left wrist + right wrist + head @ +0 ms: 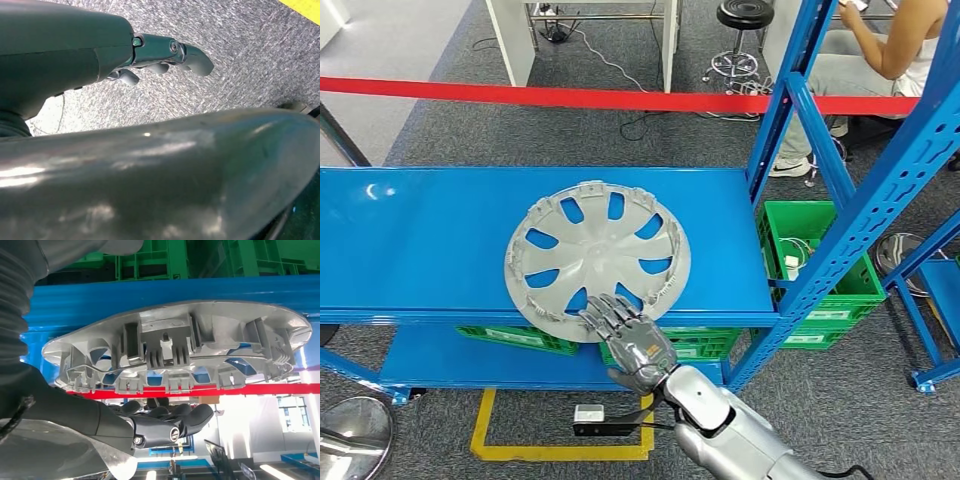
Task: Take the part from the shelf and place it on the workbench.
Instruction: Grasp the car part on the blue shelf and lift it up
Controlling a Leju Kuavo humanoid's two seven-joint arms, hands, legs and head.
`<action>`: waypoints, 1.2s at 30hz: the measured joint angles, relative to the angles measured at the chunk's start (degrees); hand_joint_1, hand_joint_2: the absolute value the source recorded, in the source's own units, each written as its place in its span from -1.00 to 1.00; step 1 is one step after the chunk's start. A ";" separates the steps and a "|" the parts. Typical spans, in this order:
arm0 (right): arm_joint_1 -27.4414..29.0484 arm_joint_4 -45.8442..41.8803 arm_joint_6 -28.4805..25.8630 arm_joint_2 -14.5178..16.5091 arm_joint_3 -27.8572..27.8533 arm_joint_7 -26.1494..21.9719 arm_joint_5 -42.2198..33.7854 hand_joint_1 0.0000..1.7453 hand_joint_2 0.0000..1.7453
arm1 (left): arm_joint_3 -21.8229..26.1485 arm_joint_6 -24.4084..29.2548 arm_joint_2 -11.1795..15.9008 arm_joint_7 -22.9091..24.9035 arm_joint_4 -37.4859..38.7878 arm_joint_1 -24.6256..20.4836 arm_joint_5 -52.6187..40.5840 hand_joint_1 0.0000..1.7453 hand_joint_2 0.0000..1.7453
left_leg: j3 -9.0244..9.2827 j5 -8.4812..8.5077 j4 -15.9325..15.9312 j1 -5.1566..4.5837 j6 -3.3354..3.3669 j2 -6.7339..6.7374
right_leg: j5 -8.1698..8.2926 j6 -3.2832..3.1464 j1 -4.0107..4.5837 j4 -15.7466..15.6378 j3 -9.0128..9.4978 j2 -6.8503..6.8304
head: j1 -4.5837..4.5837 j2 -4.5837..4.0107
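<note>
Hubcap (pixel 597 257) lies on blue shelf (pixel 410 240); right robot hand (pixel 628 335), fingers spread, holds nothing.

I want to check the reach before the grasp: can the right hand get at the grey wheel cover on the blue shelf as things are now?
Probably yes. The right hand is already at the near rim of the wheel cover, which lies flat on the blue shelf, and nothing stands between them. Whether the fingers touch it, I cannot tell.

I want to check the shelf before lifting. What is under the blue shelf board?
Under the blue shelf board, green crates sit on a lower blue level. The board covers most of them, so their contents cannot be seen.
</note>
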 joint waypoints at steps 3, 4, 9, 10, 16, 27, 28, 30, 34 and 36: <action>-0.11 0.37 0.00 0.27 -0.07 0.07 -0.01 -1.00 1.00 | 0.00 0.05 -0.02 -0.07 0.00 0.01 0.01 -1.00 -1.00 | 0.00 0.00 0.00 0.00 0.00 0.00 | 0.00 0.00 0.00 0.00 0.00 0.00 | 0.01 0.00; -0.15 0.47 0.00 0.34 -0.10 0.08 -0.01 -1.00 1.00 | 0.00 0.09 -0.02 -0.09 0.00 0.01 0.01 -1.00 -1.00 | 0.00 0.00 0.00 0.00 0.00 0.00 | 0.00 0.00 0.00 0.00 0.00 0.00 | 0.01 0.00; -0.36 0.96 0.02 0.62 -0.32 0.08 -0.01 -1.00 1.00 | 0.00 0.15 -0.02 -0.13 0.00 0.02 0.03 -1.00 -1.00 | 0.00 0.00 0.00 0.00 0.00 0.00 | 0.00 0.00 0.00 0.00 0.00 0.00 | 0.00 0.00; -0.38 1.02 0.02 0.62 -0.33 0.08 -0.01 -1.00 1.00 | 0.00 0.15 -0.02 -0.13 0.00 0.02 0.04 -1.00 -1.00 | 0.00 0.00 0.00 0.00 0.00 0.00 | 0.00 0.00 0.00 0.00 0.00 0.00 | 0.01 0.00; -0.62 1.89 0.26 1.04 -0.36 0.25 -0.22 -1.00 1.00 | 0.00 0.26 -0.02 -0.37 0.00 0.03 0.41 -1.00 -1.00 | 0.00 0.00 0.00 0.00 0.00 0.00 | 0.00 0.00 0.00 0.00 0.00 0.00 | 0.00 0.00; -2.92 6.11 0.10 2.06 -0.54 2.23 1.21 -1.00 1.00 | -0.09 0.33 -0.02 -0.74 0.00 0.07 0.46 -1.00 -1.00 | 0.00 0.00 0.00 0.00 0.00 0.00 | 0.00 0.00 0.00 0.01 0.00 0.00 | 0.01 0.00; -3.21 6.63 0.06 2.13 -0.57 2.53 1.43 -1.00 1.00 | -0.19 0.33 -0.02 -0.74 0.00 0.07 0.46 -1.00 -1.00 | 0.00 0.00 0.00 0.00 0.00 0.00 | 0.00 0.00 0.00 0.00 0.00 0.00 | 0.00 0.00; -3.83 7.68 0.00 2.29 -0.71 3.13 1.81 -1.00 1.00 | -0.43 0.32 -0.02 -0.74 0.00 0.07 0.45 -1.00 -1.00 | 0.00 0.00 0.00 0.00 0.00 0.00 | 0.00 0.00 0.00 0.00 0.00 0.00 | 0.00 0.00; -4.68 9.53 -0.74 2.49 -1.49 4.05 2.33 -1.00 1.00 | -0.87 0.22 -0.02 -0.74 0.00 0.06 0.34 -1.00 -1.00 | 0.00 0.00 0.00 0.00 0.00 0.00 | 0.00 0.00 0.00 0.00 0.00 0.00 | 0.01 0.01; -5.01 10.78 -1.68 2.74 -1.96 4.11 2.45 -1.00 1.00 | -1.12 0.08 -0.03 -0.74 0.00 0.05 0.28 -1.00 -1.00 | 0.00 0.00 0.00 0.00 0.00 0.00 | 0.00 0.00 0.00 0.00 0.00 0.00 | 0.00 0.01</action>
